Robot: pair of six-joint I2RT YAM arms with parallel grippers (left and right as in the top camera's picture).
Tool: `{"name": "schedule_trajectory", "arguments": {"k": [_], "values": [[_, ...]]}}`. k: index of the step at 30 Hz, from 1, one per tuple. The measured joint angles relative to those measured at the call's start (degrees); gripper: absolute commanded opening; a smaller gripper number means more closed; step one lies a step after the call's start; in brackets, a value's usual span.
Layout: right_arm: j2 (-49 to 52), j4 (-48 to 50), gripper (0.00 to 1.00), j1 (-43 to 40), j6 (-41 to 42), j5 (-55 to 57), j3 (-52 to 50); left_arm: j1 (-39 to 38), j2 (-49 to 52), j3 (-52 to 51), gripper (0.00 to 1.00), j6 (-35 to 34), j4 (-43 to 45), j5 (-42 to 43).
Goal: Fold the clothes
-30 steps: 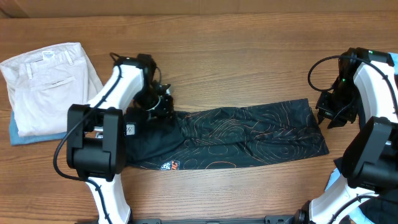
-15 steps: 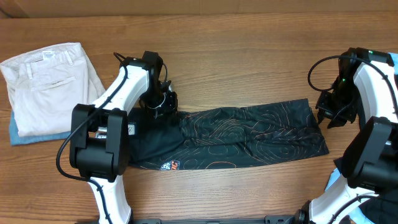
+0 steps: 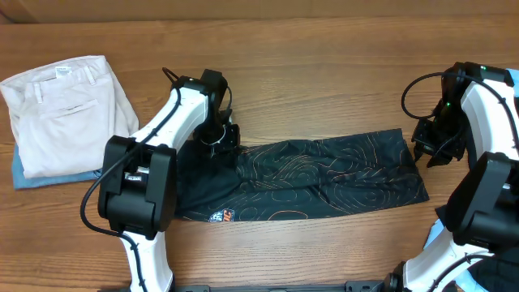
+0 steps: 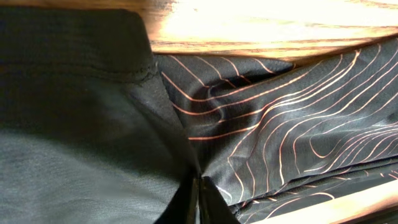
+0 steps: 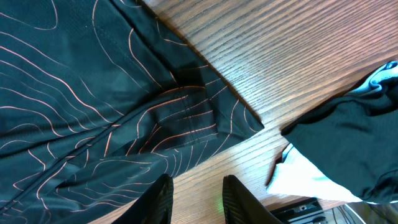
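Note:
The clothes here are a black sports top [image 3: 324,174] with orange wavy lines, lying as a long strip across the table, a small logo [image 3: 221,216] at its near left. My left gripper [image 3: 220,139] sits at the top's far left edge. In the left wrist view its jaws [image 4: 200,200] are shut, pinching a raised crease of the top [image 4: 298,112] where plain black cloth meets the patterned part. My right gripper [image 3: 430,154] hovers by the top's right end. In the right wrist view it [image 5: 199,198] stands open over bare wood, just beside the top's [image 5: 93,93] edge.
Folded white trousers [image 3: 65,105] lie on a blue cloth [image 3: 32,177] at the far left. In the right wrist view a plain black garment [image 5: 348,143] over a white and light-blue cloth [image 5: 298,174] lies by the table's right edge.
My left gripper has slid right along the top's far edge and closed from partly open onto the cloth. The right arm has not moved.

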Motion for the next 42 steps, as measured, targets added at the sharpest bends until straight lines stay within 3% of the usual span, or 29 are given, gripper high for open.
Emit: {"name": "schedule_trajectory", "arguments": {"k": [13, 20, 27, 42], "values": [[0.0, 0.0, 0.3, 0.0, 0.0, 0.0, 0.0, -0.6, -1.3, 0.0, 0.04, 0.1, -2.9, -0.9], [0.0, 0.1, 0.3, 0.0, 0.0, 0.0, 0.0, -6.8, -9.4, 0.0, 0.04, 0.7, -4.0, -1.2], [0.0, 0.0, 0.3, 0.0, 0.0, 0.0, 0.0, -13.9, -9.9, -1.0, 0.04, 0.7, -5.7, -1.3], [0.0, 0.0, 0.3, 0.0, 0.0, 0.0, 0.0, -16.0, -9.9, -2.7, 0.05, 0.7, -12.8, -1.3]]}}
